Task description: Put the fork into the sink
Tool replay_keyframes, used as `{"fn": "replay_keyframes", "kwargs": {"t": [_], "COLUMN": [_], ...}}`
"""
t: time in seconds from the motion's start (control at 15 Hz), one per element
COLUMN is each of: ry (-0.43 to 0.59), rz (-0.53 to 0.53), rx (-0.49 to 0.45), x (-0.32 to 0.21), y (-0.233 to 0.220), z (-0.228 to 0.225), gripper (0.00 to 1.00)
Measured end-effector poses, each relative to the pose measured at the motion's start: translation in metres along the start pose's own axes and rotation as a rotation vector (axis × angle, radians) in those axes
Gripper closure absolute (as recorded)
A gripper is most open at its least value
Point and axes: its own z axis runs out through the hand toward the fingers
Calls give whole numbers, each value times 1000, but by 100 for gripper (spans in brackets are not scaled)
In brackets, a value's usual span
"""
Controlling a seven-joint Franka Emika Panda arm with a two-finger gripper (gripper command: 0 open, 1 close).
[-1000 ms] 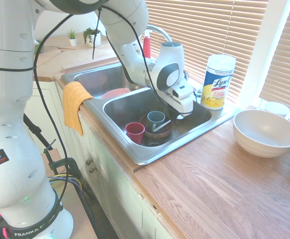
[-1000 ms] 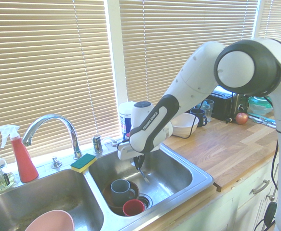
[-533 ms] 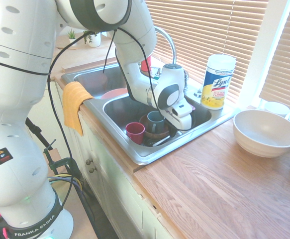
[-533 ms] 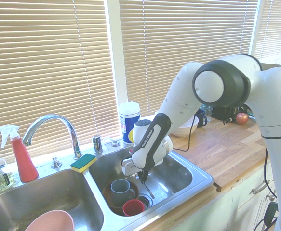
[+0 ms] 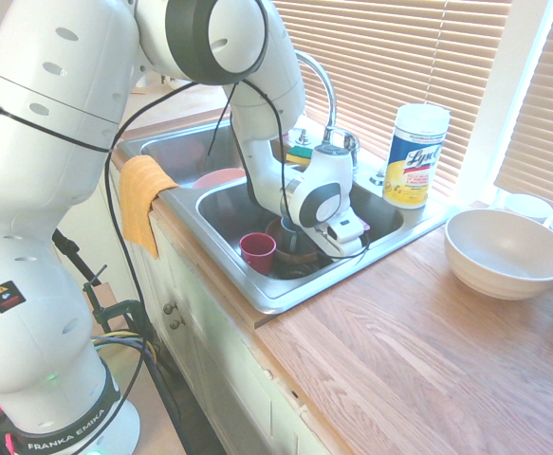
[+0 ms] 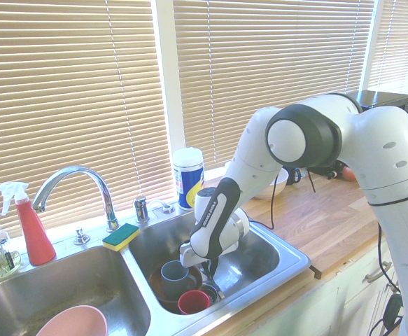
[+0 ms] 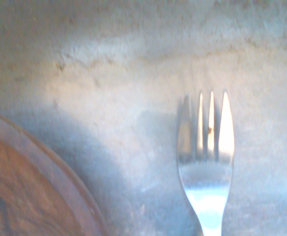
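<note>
Shiny metal fork [image 7: 206,162], brushed steel sink [image 5: 248,204], wood counter [image 5: 428,351].

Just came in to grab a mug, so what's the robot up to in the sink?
The white arm is reaching deep into the right basin of the sink, its gripper low beside the brown bowl that holds a grey mug, with a red cup in front. The wrist view shows the fork close above the steel floor. Whether it is held or released cannot be told.

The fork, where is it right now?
The fork shows in the wrist view, tines over the sink floor beside a brown dish. The exterior views hide it behind the end effector, low in the faucet-side right basin.
</note>
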Motion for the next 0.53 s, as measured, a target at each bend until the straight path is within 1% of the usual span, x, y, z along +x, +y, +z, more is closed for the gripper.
{"fn": "replay_keyframes", "kwargs": {"t": [0.13,0.27,0.4,0.53], "ry": [7,22,16,5], "rz": [-17,-28,-49,-61], "rx": [12,29,10,0], "x": [4,9,9,7], "y": [-4,-12,-19,-23], "z": [-6,-27,-69,-126], "gripper": [0,0,0,0]}}
